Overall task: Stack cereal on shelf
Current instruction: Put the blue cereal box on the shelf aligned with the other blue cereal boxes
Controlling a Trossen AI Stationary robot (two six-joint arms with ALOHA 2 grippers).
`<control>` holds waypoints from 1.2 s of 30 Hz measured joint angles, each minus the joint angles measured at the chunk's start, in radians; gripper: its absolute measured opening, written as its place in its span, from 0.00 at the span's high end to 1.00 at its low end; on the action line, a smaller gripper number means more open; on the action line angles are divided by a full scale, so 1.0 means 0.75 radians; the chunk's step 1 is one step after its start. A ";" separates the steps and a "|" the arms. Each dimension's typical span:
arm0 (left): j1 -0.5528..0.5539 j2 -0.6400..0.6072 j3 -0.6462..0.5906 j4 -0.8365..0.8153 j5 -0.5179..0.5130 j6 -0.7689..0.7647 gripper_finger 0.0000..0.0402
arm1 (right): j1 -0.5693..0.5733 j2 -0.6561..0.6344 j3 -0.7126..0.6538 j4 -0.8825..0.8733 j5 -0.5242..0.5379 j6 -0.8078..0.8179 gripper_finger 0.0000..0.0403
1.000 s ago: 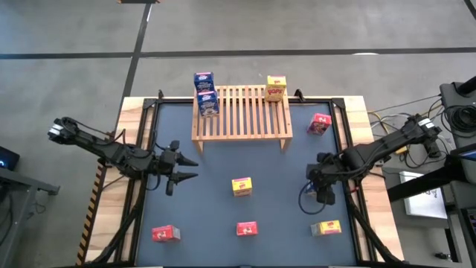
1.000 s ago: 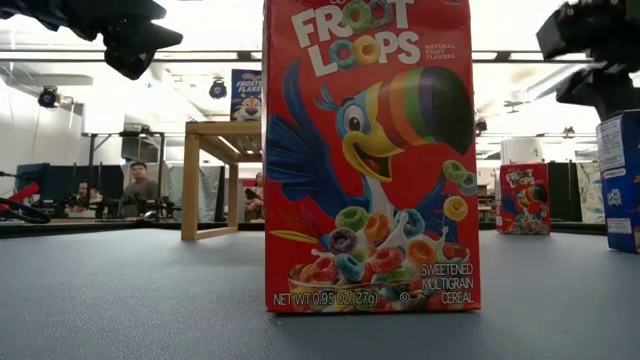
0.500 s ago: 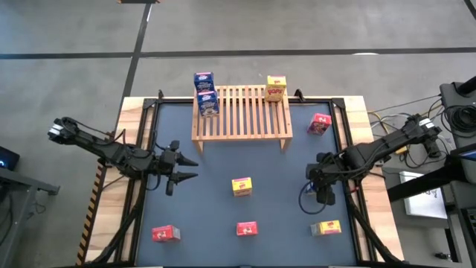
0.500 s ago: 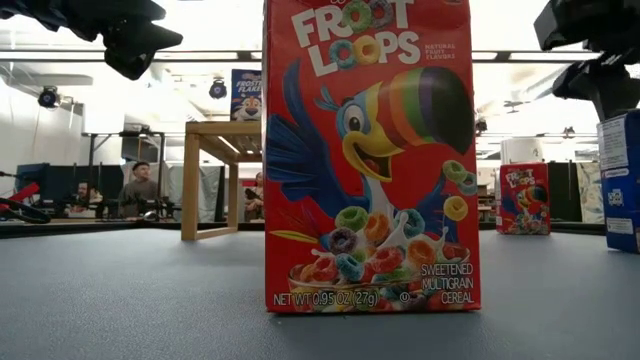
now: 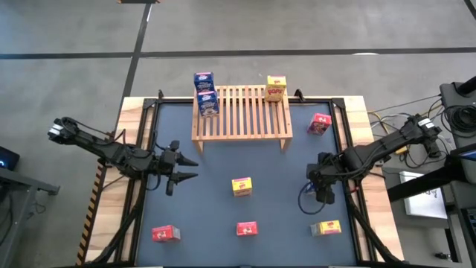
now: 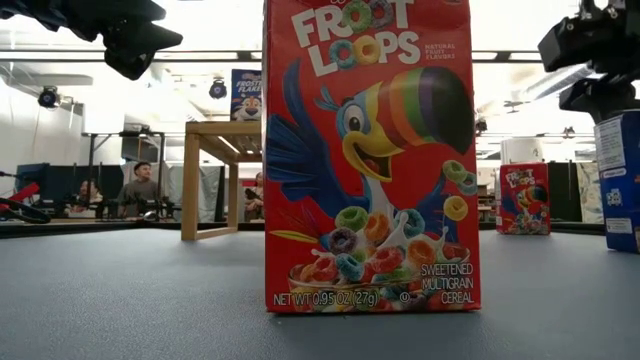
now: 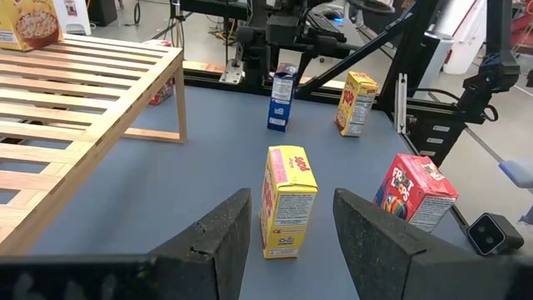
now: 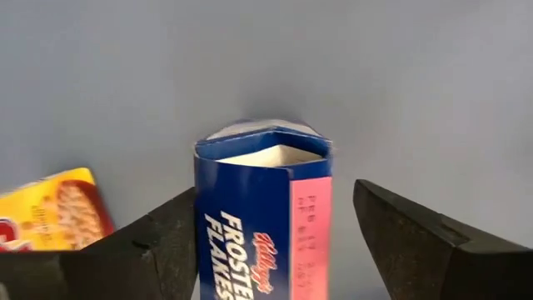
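Overhead, the wooden shelf (image 5: 242, 112) stands at the far middle of the desk (image 5: 223, 216), with two blue boxes (image 5: 205, 92) at its far-left corner and a yellow one (image 5: 276, 88) at its far-right corner. A red box (image 5: 320, 123) stands right of the shelf; a yellow box (image 5: 241, 186) sits mid-desk, and two red boxes and another yellow one line the near edge. The left gripper (image 5: 184, 168) waits at the left, fingers parted on nothing. The right gripper (image 5: 323, 195) hangs over a blue box at the right.

Low across the desk, a red box (image 6: 368, 155) fills the middle, and the blue box (image 6: 620, 180) shows at the right edge under the right gripper.

From the left wrist, the fingers (image 7: 218, 242) stand apart, aimed at the mid-desk yellow box (image 7: 286, 200).

From the right wrist, the fingers (image 8: 162, 242) straddle the blue box (image 8: 265, 217) with a gap only on the right side, not gripping it. Such a small carton is probably light and easily crushed or tipped; taking it across the narrow faces, near the top, looks safest.
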State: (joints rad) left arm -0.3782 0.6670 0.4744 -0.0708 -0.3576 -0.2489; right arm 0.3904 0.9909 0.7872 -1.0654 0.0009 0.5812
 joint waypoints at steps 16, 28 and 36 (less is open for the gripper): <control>0.000 0.000 0.000 0.002 0.000 0.000 0.61 | 0.000 0.000 -0.008 0.001 0.001 -0.058 0.58; 0.000 0.000 0.000 0.004 0.000 -0.006 0.61 | -0.001 0.000 0.159 0.000 0.013 -0.123 0.64; 0.000 -0.006 0.000 0.004 -0.076 0.054 0.61 | -0.034 0.024 0.459 0.013 0.271 -0.330 0.64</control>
State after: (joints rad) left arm -0.3782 0.6623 0.4744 -0.0677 -0.4145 -0.2081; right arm 0.3647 1.0090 1.1312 -1.0557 0.2040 0.3335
